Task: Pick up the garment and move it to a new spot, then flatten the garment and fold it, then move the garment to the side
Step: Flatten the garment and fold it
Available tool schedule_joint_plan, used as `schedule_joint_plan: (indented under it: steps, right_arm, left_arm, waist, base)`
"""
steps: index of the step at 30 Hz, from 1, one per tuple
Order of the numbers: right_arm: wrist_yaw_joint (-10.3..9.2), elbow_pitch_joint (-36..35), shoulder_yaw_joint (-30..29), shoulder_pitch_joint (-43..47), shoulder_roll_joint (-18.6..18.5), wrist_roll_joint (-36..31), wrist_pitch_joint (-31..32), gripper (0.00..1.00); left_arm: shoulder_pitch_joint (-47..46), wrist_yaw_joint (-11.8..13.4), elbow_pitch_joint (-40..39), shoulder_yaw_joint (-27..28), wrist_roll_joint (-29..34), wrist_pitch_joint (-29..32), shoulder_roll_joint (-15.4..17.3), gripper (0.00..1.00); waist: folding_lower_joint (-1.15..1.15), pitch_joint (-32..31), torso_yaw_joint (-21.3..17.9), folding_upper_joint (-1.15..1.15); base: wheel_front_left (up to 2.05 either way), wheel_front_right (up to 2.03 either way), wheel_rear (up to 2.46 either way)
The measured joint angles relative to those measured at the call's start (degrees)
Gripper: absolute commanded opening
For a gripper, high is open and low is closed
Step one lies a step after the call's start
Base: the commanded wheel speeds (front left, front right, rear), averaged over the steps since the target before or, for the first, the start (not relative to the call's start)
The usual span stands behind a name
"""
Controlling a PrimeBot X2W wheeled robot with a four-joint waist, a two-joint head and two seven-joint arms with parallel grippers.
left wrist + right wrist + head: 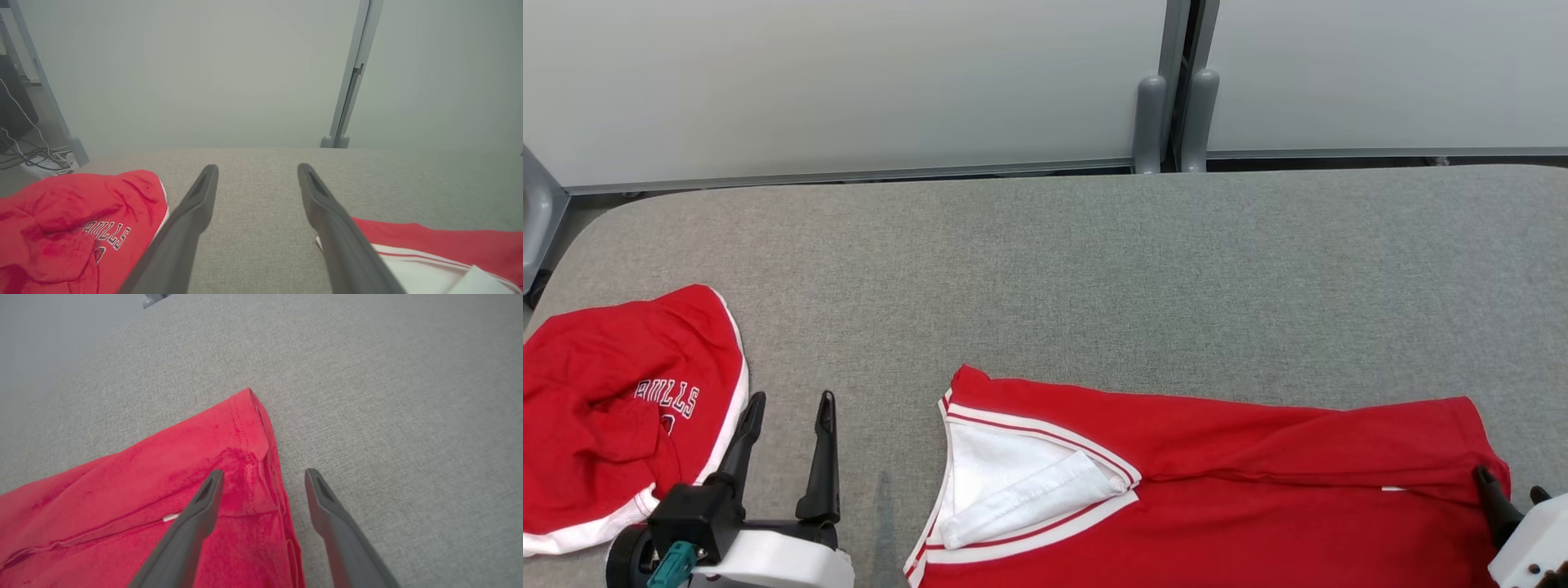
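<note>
Here the left gripper points forward, jaws wide, beside the jersey.

You have the red garment lying flat on the gray table, white-trimmed V-neck toward the left, a long crease running across it.

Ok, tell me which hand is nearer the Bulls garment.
Left. The left hand sits beside the Bulls garment; the right hand is far across the table, at the hem of the red jersey.

Red jersey with white-and-red striped trim — red shorts with white edging — grey woven tabletop
</note>
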Motion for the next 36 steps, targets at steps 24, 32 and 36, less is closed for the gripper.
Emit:
schedule_joint_plan:
  steps: [24,32,36]
  right_arm:
    - [0.00,16.0,-0.9,-8.2,0.0,-5.2,0.4,1.00]
    - [-0.01,19.8,-0.5,-10.8,-0.6,-6.3,1.6,0.18]
    - [0.01,19.7,-0.1,-11.5,-0.4,-6.0,1.9,0.00]
  left_arm:
    - [3.2,-3.9,2.8,4.2,2.2,1.4,-1.6,1.00]
    - [3.2,-4.2,2.5,3.7,1.5,1.6,-1.9,1.00]
    - [3.0,-4.6,2.3,4.1,0.4,1.4,-2.3,1.00]
  waist:
    - [0.00,-0.7,1.2,0.00]
    - [0.00,0.2,2.1,0.00]
    - [0.00,0.9,2.3,0.00]
  base:
    - [0.00,0.00,0.00]
    - [0.00,0.00,0.00]
    - [0.00,0.00,0.00]
